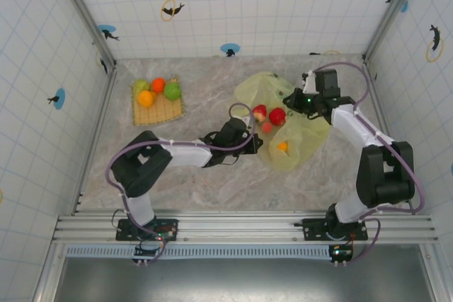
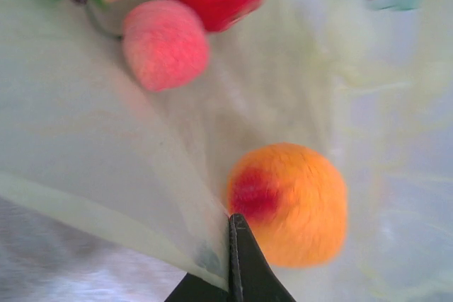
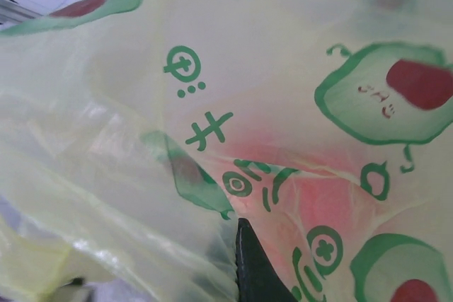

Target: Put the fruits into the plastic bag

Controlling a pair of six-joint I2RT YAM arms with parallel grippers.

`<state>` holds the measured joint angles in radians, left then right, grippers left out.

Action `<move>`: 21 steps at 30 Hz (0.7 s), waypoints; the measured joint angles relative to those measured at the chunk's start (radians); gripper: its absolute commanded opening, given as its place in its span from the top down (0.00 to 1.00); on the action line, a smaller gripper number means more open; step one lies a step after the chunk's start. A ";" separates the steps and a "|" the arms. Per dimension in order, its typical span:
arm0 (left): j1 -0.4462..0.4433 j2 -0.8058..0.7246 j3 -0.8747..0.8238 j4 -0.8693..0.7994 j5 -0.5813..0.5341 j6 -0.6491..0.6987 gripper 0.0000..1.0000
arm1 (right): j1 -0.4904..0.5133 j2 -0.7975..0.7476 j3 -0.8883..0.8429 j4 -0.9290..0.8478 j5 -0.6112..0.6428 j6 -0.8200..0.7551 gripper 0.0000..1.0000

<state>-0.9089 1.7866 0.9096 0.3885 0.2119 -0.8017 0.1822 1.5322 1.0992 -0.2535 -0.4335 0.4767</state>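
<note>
Across the plastic bag (image 1: 303,141), left gripper (image 2: 232,221) and right gripper (image 3: 239,230) each sat clamped on film; judged best to spread rims slowly.

Green stylised characters (image 3: 209,131), not clearly legible, among avocado marks (image 3: 386,97) on the plastic bag (image 3: 106,146).

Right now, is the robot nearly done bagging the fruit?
About halfway. Four fruits lie in the plastic bag. The left gripper and right gripper pinch its film. Four loose fruits wait on the woven mat.
</note>
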 measured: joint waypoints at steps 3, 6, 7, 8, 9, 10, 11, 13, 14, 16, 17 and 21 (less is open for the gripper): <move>0.000 -0.063 0.016 0.003 0.066 0.000 1.00 | 0.000 -0.029 0.064 -0.068 0.080 -0.053 1.00; 0.001 -0.108 0.053 0.003 0.127 -0.002 1.00 | 0.000 -0.064 0.131 -0.122 0.159 -0.101 1.00; 0.002 -0.119 0.069 0.003 0.145 -0.004 1.00 | 0.000 -0.074 0.150 -0.135 0.182 -0.114 1.00; 0.003 -0.130 0.080 0.004 0.159 -0.004 1.00 | 0.000 -0.085 0.168 -0.147 0.204 -0.125 1.00; 0.005 -0.138 0.087 0.003 0.169 -0.004 1.00 | 0.000 -0.092 0.180 -0.154 0.219 -0.132 1.00; 0.008 -0.148 0.092 0.003 0.177 -0.004 1.00 | 0.000 -0.098 0.188 -0.157 0.232 -0.138 1.00; 0.014 -0.158 0.092 0.003 0.182 -0.003 1.00 | 0.000 -0.104 0.191 -0.159 0.240 -0.145 1.00; 0.027 -0.168 0.092 -0.002 0.185 -0.003 1.00 | 0.000 -0.106 0.192 -0.167 0.249 -0.150 1.00; 0.036 -0.172 0.087 -0.006 0.184 -0.003 1.00 | 0.000 -0.106 0.192 -0.171 0.250 -0.151 1.00; 0.053 -0.187 0.060 -0.020 0.164 0.007 1.00 | 0.001 -0.106 0.190 -0.174 0.249 -0.151 1.00; 0.060 -0.196 0.040 -0.035 0.150 0.014 1.00 | 0.002 -0.106 0.188 -0.172 0.248 -0.150 1.00; 0.073 -0.209 -0.006 -0.103 0.100 0.049 0.98 | 0.012 -0.106 0.145 -0.143 0.223 -0.132 1.00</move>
<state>-0.8356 1.5780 0.9031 0.2852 0.3115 -0.7525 0.1940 1.4261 1.2438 -0.3962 -0.2108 0.3447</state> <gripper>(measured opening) 0.042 0.051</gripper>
